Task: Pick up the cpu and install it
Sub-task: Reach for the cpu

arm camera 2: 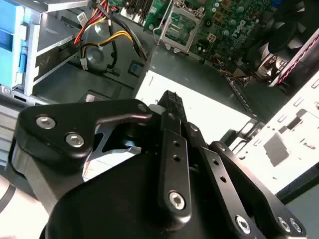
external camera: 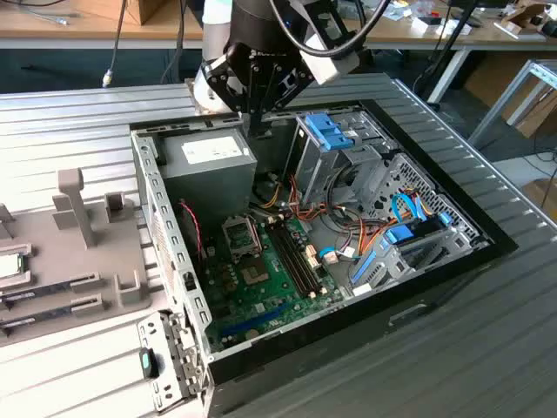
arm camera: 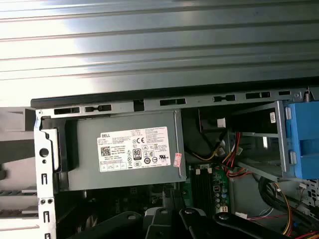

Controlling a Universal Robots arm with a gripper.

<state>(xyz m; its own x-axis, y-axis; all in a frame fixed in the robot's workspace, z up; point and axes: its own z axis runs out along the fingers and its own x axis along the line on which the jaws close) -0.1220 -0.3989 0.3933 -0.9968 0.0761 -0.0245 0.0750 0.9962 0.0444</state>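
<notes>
well apart, the cpu (external camera: 10, 266) lies at the exterior view's left edge. the gripper (external camera: 258, 129) hangs upper centre, pinched narrow, empty.

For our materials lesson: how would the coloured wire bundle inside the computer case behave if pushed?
Probably floppy: the coloured wire bundle lies in loose curves. Likely light: thin strands. Ends seem plugged in, so it may spring back.
</notes>
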